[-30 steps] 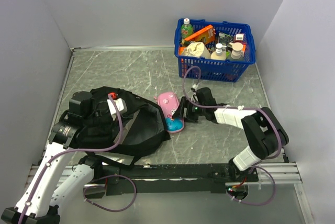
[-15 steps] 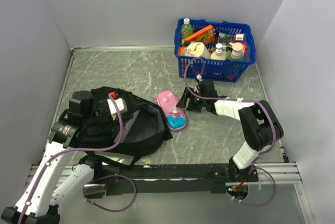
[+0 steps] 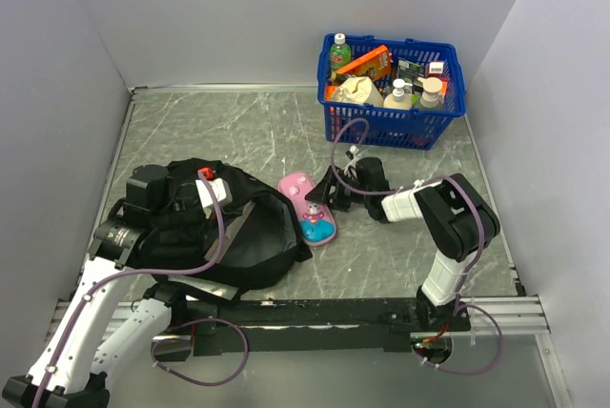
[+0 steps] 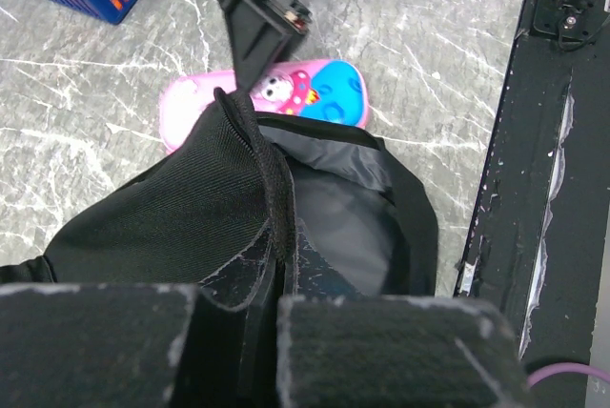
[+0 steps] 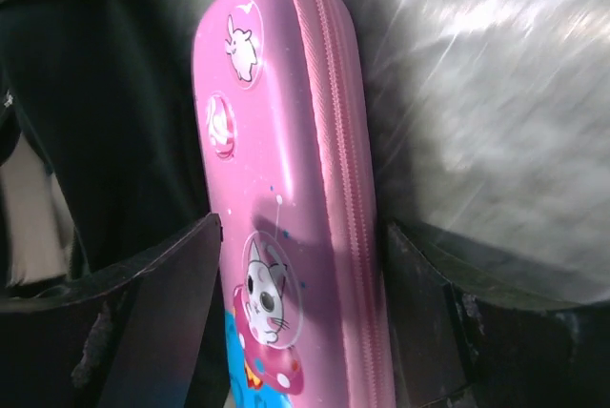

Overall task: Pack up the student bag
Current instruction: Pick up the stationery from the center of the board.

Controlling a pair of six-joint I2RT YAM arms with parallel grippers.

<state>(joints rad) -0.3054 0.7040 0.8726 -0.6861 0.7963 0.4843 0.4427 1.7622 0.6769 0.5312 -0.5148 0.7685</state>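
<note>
- Grey marbled tabletop [image 3: 238,132] is seen, with plain white walls around it.
- The student bag [image 3: 238,232] is laid on the near left part of the tabletop, with its mouth turned to the right.
- The bag's grey lining is seen inside the mouth in the left wrist view.
- The left claw [image 4: 276,332] is clenched on the black cloth at the bag's upper edge, so the bag is touched and held by that claw.
- A pink pencil case [image 3: 297,187] with a cat picture and a blue end is laid just beside the bag's mouth, on its right.
- The right claw [image 3: 324,200] is spread wide, and one finger is placed on each side of the pencil case [image 5: 286,141].
- The bag is just to the left of the right claw [image 5: 291,313] and is not touched by it.
- A blue basket [image 3: 400,127] full of bottles and boxes is set at the far right, well apart from the bag.
</note>
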